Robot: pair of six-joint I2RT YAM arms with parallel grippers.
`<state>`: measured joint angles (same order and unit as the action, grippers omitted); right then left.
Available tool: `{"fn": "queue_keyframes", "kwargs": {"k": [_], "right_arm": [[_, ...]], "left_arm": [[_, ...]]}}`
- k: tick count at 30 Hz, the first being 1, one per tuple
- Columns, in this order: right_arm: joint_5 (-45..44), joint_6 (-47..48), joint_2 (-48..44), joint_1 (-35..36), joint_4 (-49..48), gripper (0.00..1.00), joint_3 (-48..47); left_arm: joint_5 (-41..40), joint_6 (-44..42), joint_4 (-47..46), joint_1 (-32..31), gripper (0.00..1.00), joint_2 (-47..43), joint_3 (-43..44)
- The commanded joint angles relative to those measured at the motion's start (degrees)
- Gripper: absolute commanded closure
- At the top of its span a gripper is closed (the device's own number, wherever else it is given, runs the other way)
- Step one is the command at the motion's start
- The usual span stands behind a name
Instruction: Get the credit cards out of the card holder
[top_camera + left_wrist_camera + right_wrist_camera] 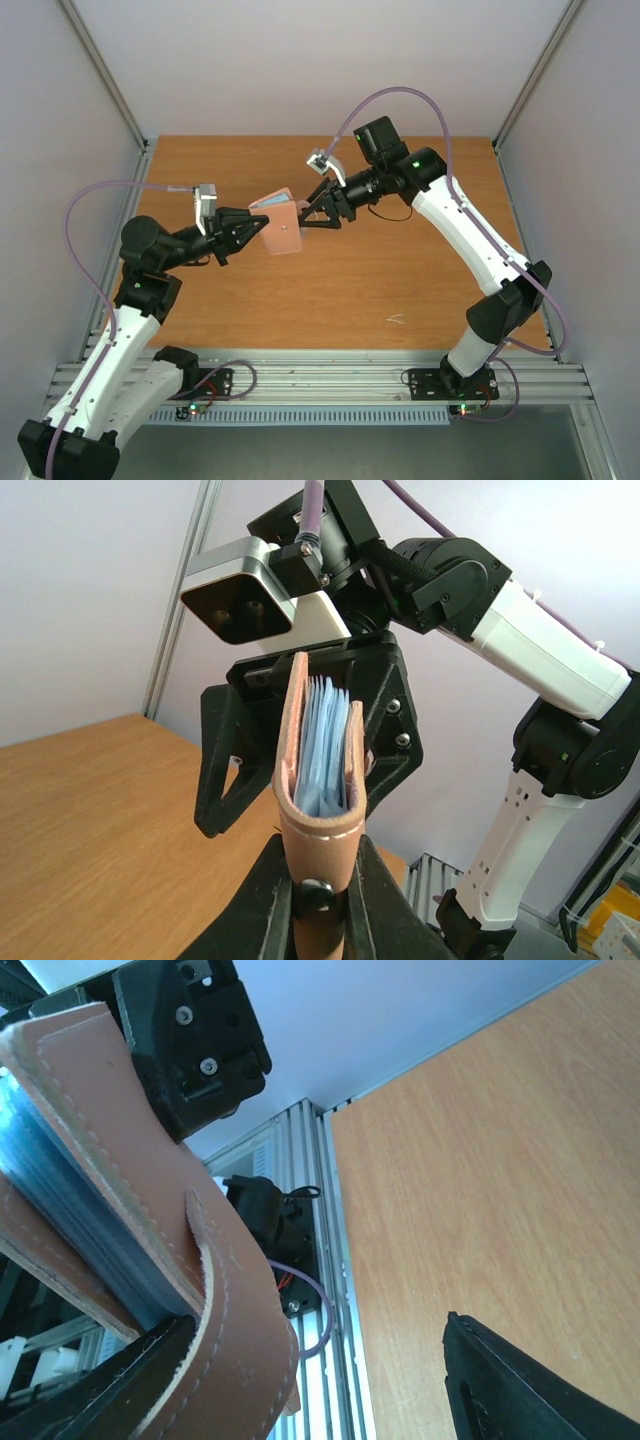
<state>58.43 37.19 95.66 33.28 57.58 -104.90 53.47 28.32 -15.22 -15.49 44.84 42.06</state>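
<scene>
Taupe leather, stitched and soft at the fold: likely light and limp, apt to flex or twist if tugged from one end. Card holder (280,222) up in the air about the middle of the worktop (420,290), a touch towards 10 o'clock, pinched at its folded spine by the clenched left gripper (245,230). Open end flanked by the right gripper (312,212), spread wide and grasping nothing. Tucked inside, thin pale-blue edges of credit cards (325,742), packed tight; probably stiff and slick, awkward to separate singly. Best taken by the exposed edges at the mouth and drawn straight out along the pocket, spine kept clamped against the pull. Left wrist view: mouth of the holder, card edges, both jaws of the right gripper straddling it. Right wrist view: only outer leather and a sliver of blue, hard by one jaw and well apart from the other. Overhead: whole layout, both arms meeting at the holder, cards barely visible. Card count not discernible anywhere.
</scene>
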Motion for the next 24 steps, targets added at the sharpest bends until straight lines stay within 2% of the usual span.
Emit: {"fn": "queue_keyframes", "kwargs": {"k": [1, 11, 14, 15, 17, 18, 19, 21, 24], "right_arm": [[2.85, 0.62, 1.27, 4.92, 1.1, 0.35, -3.1], [6.42, 0.4, 0.5, 5.04, 0.11, 0.96, -3.14], [4.45, -0.86, -0.58, 4.74, -1.79, 0.99, -2.11], [2.93, -2.44, -1.09, 4.38, -2.97, 0.99, -1.54], [-2.63, -5.47, -1.88, 4.13, -5.3, 0.99, -0.71], [-7.16, -7.32, -2.22, 4.09, -6.11, 0.99, -0.61], [-12.36, -9.37, -2.37, 4.08, -6.73, 0.99, -0.74], [-23.18, -13.75, -2.21, 4.18, -7.02, 0.99, -1.58], [-40.72, -20.79, -2.19, 5.59, -6.4, 0.99, -2.64]], "left_arm": [[-0.21, 0.33, -4.94, -0.34, 1.0, -0.26, -0.3], [-1.1, 0.24, -4.43, -0.4, 1.0, -0.88, -0.88], [-4.04, -0.08, -2.52, -0.34, 0.98, -1.37, -1.29], [-6.77, -0.31, -1.27, -0.36, 0.88, -1.58, -1.43], [-14.4, -0.66, 2.27, -0.35, 0.53, -1.93, -1.7], [-20.48, -0.79, 4.56, -0.33, 0.4, -1.95, -1.72], [-24.82, -1.14, 6.82, -0.27, 0.34, -1.97, -1.64], [-30.08, -2.31, 10.44, -0.25, 0.29, -1.75, -1.54], [-26.36, -4.35, 10.49, -0.26, 0.22, -1.27, -2.07]]}}
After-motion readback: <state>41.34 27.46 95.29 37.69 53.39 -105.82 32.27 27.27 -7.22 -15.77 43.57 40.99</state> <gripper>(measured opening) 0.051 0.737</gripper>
